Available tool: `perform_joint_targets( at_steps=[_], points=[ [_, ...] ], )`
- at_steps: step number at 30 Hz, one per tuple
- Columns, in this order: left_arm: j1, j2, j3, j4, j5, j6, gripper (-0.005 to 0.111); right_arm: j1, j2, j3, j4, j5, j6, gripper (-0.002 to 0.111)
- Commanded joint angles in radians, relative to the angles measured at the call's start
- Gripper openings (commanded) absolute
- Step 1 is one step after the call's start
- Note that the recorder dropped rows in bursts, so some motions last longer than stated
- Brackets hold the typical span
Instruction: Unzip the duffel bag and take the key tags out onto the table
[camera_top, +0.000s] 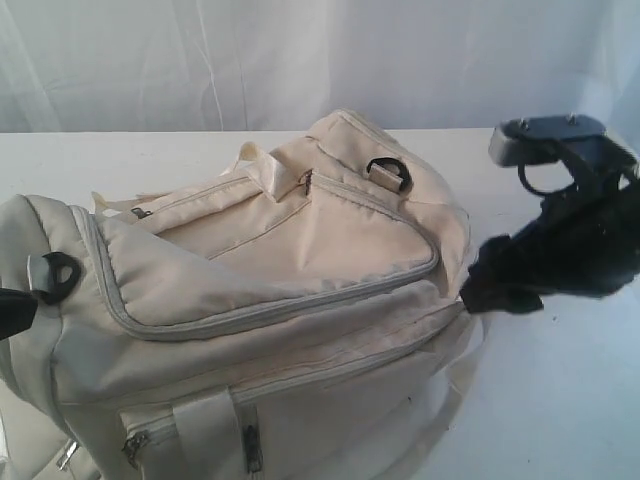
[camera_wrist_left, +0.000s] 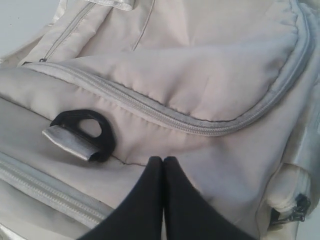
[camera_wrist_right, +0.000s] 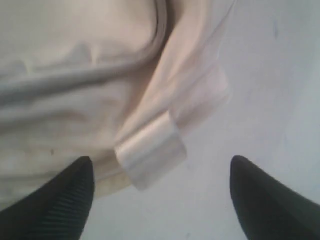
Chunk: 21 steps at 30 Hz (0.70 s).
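On the table (camera_top: 560, 400), duffel bag (camera_top: 300, 250) zipped, contents hidden, left gripper (camera_wrist_left: 163, 161) clenched empty, right gripper (camera_wrist_right: 161, 165) spread wide.

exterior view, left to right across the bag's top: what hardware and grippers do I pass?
left gripper at the picture's edge → black D-ring → zipper pull → second black D-ring → right gripper, just off the right end of the duffel bag.
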Motion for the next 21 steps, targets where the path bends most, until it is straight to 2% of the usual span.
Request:
perform_joint_targets(
  at_steps=[1,3,11,15,18,21],
  points=[
    [-0.004,-0.003,0.008,-0.021,0.011,-0.002,0.0,-0.008,-0.005,-0.087,0.001,-0.273,-0.009,0.075],
    [-0.004,-0.003,0.008,-0.028,0.011,-0.002,0.0,-0.008,0.036,-0.12,0.001,-0.399,-0.012,0.075],
    [-0.004,-0.003,0.008,-0.051,0.016,-0.002,0.0,-0.008,0.333,-0.307,0.003,-0.427,-0.012,0.075],
    [-0.004,-0.003,0.008,-0.051,0.016,0.002,0.0,-0.008,0.451,-0.405,0.128,-0.419,-0.026,0.075],
    [-0.004,-0.003,0.008,-0.051,0.016,0.002,0.0,-0.008,0.519,-0.465,0.257,-0.371,-0.124,0.075],
    [-0.004,-0.003,0.008,-0.056,0.014,0.002,0.0,0.001,0.581,-0.505,0.302,-0.326,-0.16,0.073]
  ],
)
